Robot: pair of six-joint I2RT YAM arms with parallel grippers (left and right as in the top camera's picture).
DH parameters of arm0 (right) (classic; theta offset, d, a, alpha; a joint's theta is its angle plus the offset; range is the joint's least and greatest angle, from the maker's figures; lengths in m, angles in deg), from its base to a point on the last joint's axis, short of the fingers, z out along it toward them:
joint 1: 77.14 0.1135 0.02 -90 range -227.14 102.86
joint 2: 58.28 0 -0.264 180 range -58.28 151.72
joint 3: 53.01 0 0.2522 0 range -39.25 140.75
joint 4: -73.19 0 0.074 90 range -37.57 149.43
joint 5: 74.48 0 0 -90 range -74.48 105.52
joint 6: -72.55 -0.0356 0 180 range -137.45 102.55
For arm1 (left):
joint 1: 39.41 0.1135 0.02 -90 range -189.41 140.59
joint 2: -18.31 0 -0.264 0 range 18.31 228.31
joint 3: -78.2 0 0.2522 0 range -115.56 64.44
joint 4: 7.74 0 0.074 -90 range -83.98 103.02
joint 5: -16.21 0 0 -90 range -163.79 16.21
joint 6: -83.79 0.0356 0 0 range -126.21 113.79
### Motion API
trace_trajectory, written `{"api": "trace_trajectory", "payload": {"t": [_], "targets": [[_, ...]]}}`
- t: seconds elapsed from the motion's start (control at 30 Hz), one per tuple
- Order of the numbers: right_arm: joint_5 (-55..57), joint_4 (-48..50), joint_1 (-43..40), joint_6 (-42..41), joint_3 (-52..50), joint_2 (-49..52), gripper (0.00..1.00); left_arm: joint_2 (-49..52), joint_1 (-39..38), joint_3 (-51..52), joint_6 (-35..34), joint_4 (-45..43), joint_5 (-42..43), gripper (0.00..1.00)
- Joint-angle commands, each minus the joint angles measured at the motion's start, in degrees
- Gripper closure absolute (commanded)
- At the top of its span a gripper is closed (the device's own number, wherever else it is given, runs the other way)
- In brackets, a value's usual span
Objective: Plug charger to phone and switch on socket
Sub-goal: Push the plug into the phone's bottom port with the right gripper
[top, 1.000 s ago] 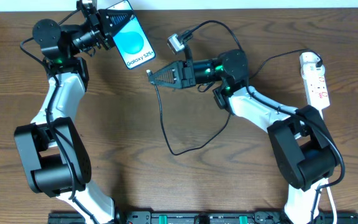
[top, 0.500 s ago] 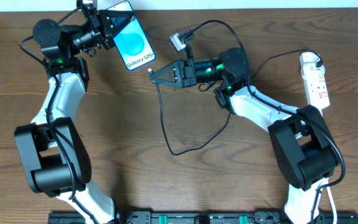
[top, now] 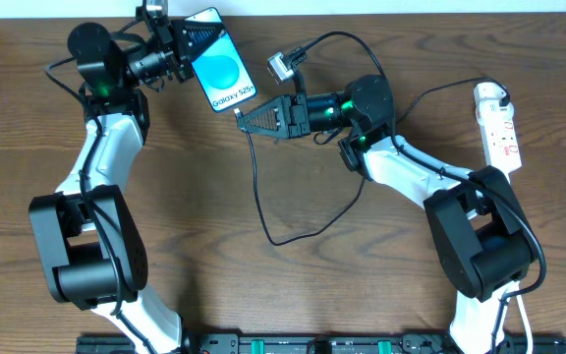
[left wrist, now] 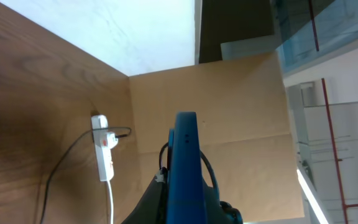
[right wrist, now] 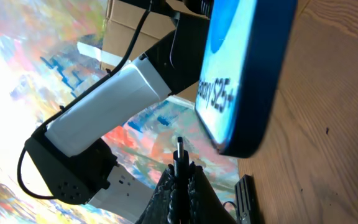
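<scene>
Phone [top: 220, 69] is held up near the tabletop's [top: 263, 295] far edge, pinched in the left gripper [top: 190, 41]. Right gripper [top: 244, 116] pinches the charger [right wrist: 179, 151] tip just short of the phone's bottom edge. Not plugged in yet. Socket [top: 499, 126] sits far right, switching yet to do.

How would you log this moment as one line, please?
left claw: holds phone | right claw: holds plug, near phone, not inserted | socket: far right, untouched

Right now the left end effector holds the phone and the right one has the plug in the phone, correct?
No. The left end effector holds the phone, but the plug in the right end effector sits short of it, not inserted; the right wrist view shows the gap.
</scene>
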Motion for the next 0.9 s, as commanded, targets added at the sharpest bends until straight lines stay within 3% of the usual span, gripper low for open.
{"api": "trace_trajectory", "payload": {"t": [0.0,0.4,0.6,0.87], "targets": [[0.0,0.1,0.1,1.4,0.1,0.2,0.99,-0.1,0.1,-1.0,2.6,-0.4,-0.7,0.93],[0.3,-7.3,0.1,4.9,0.1,0.2,0.99,-0.1,0.1,-1.1,2.6,-0.4,-0.9,0.92],[0.3,-6.7,0.1,5.3,0.1,0.2,0.99,-0.1,0.2,-1.1,6.4,-0.4,0.2,0.93],[0.5,-6.7,0.1,5.5,0.1,0.2,0.99,-0.1,0.2,-1.1,5.2,-0.4,1.2,0.93]]}}
